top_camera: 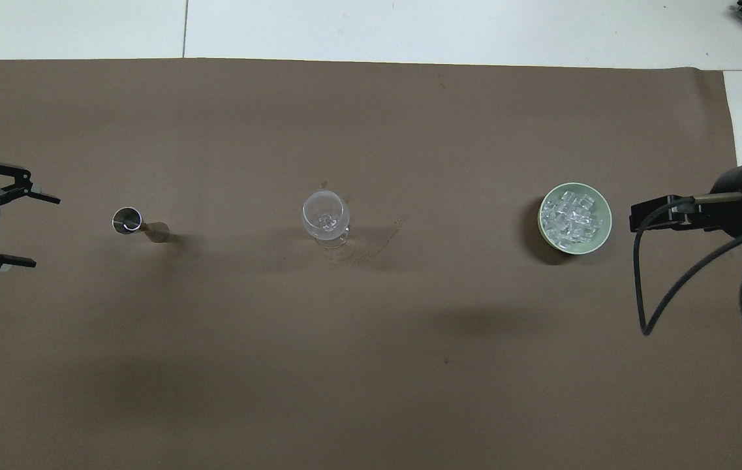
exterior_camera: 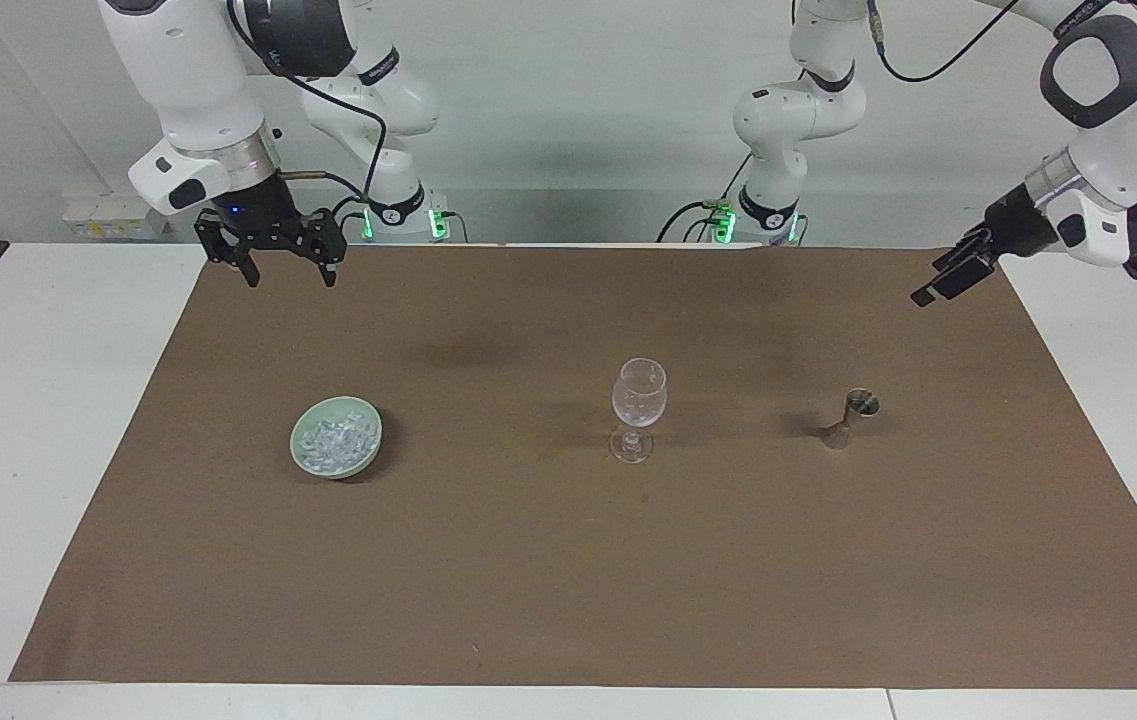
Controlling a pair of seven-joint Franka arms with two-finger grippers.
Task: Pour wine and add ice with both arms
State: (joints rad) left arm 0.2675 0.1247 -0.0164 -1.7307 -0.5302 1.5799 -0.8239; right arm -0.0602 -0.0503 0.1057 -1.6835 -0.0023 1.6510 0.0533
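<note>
- Ice [exterior_camera: 334, 441] sits in pale green bowl [exterior_camera: 368, 449] on brown mat [exterior_camera: 568, 580], toward right arm's end of the table [exterior_camera: 28, 400].
- Wine glass [exterior_camera: 639, 405] upright mid-mat; steel jigger [exterior_camera: 853, 417] at its 3 o'clock in facing view.
- Right claw [exterior_camera: 288, 272] spread, empty, above mat edge at bowl's 11 o'clock.
- Left claw [top_camera: 30, 228] spread, empty, over mat's end near jigger.

plain brown mat [exterior_camera: 568, 560] on a white table [exterior_camera: 38, 400], pale green bowl [exterior_camera: 365, 452] of clear whitish ice [exterior_camera: 332, 440], see-through wine glass [exterior_camera: 639, 395], silvery metal jigger [exterior_camera: 854, 416], glossy white arms [exterior_camera: 193, 80] with black grippers
</note>
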